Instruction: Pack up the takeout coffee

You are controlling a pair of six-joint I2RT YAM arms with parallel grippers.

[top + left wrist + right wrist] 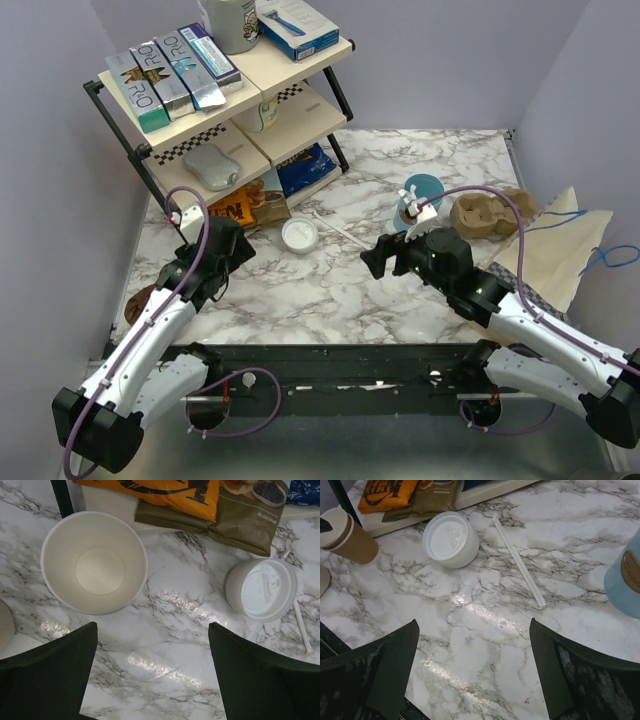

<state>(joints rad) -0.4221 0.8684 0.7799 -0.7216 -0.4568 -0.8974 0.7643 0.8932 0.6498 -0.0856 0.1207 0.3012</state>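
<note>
The top camera sits high up behind the near edge and looks down on the whole tabletop (330,300) from far away. Each wrist camera looks down past its own two jaws, very close to the marble. All three views show the stack of white lids and the white straw (518,561) beside it.

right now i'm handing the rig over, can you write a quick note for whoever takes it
Left tool: open, empty, over the table, with the lidless tan cup ahead on its left.
Right tool: open, empty, over bare marble.
Stack of white lids: standing in front of the shelf, clear of both tools; a straw lies beside it.
Done: nothing packed.
Left: grasp the coffee and pack it, probably into the cardboard carrier or the paper bag on the right; which one is unclear.
</note>
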